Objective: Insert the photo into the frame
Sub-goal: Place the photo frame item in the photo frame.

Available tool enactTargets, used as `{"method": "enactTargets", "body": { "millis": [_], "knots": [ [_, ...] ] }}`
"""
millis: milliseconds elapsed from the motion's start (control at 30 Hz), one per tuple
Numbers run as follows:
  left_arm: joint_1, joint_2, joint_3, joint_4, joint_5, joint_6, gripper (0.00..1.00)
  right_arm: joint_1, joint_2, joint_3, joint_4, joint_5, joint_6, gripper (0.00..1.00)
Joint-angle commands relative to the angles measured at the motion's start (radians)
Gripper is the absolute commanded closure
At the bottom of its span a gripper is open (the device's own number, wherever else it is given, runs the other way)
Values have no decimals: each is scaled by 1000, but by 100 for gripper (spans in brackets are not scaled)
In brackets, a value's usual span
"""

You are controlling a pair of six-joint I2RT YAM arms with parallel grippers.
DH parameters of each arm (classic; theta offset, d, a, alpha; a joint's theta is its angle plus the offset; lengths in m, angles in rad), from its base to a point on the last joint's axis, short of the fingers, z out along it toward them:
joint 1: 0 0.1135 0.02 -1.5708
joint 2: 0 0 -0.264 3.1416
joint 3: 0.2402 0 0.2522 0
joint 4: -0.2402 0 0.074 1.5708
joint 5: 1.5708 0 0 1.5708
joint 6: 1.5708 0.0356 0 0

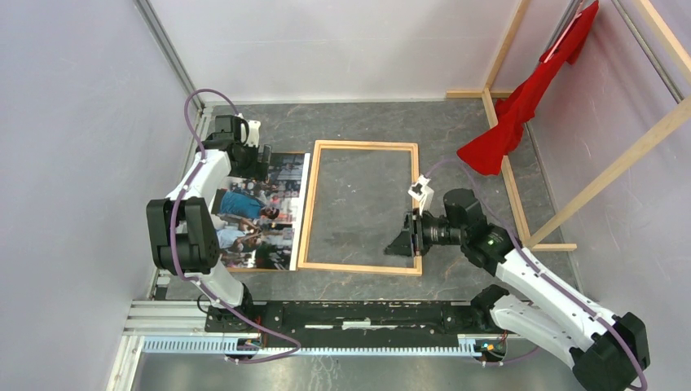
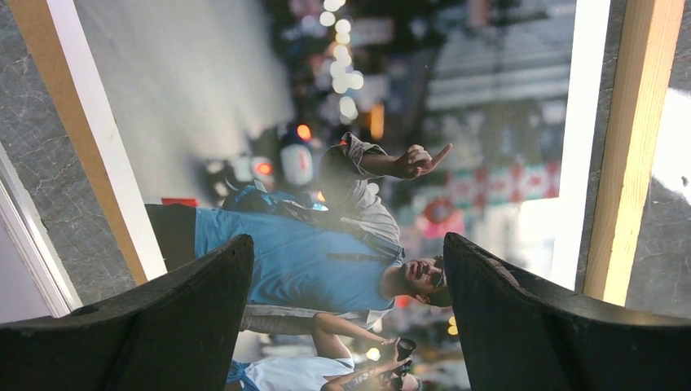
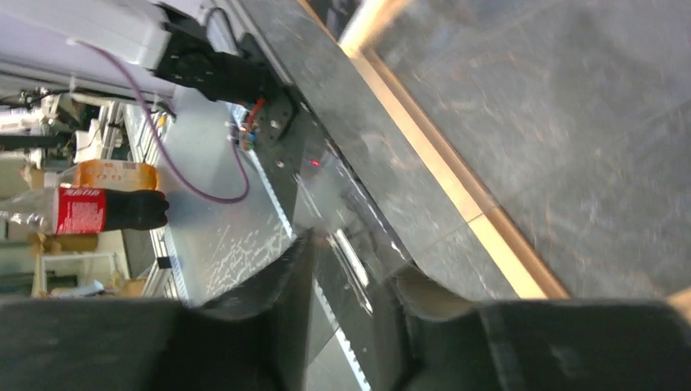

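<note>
The photo (image 1: 261,213), a dark street scene with people, lies face up on the dark table, left of the frame (image 1: 308,204). The frame is thin light wood and lies flat at the table's middle. My left gripper (image 1: 261,161) hovers over the photo's far end, open wide with nothing between its fingers; in the left wrist view (image 2: 346,240) the photo (image 2: 342,155) fills the picture and the frame's side (image 2: 635,147) runs along the right. My right gripper (image 1: 405,243) is at the frame's near right corner. Its jaws (image 3: 354,257) stand slightly apart, with a clear pane's edge (image 3: 350,220) in the gap.
A red cloth (image 1: 521,106) hangs on a rack of wooden beams (image 1: 619,163) at the back right. A brown board's edge (image 2: 73,122) shows beside the photo's white border. A metal rail (image 1: 326,342) runs along the near edge. A cola bottle (image 3: 106,210) stands off the table.
</note>
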Motion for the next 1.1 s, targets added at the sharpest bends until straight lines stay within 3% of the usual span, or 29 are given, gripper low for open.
{"method": "enactTargets", "body": {
  "millis": [0,233,333,633,900,1067],
  "knots": [
    [1,-42,2,21,28,-27,8,6,-28,-94,-98,119,-73,56],
    [1,-45,3,12,39,-16,8,2,-37,-168,-152,312,-93,20],
    [-1,-39,4,12,44,-15,8,-9,-20,-165,-154,372,-99,13],
    [-1,-33,-6,9,56,-11,9,-113,33,-197,-47,364,-83,14],
    [-2,-29,-10,9,60,-2,10,-188,112,-223,118,242,-39,18],
    [-1,-27,-18,9,66,3,10,-204,119,-212,62,254,-44,19]
  ]
}}
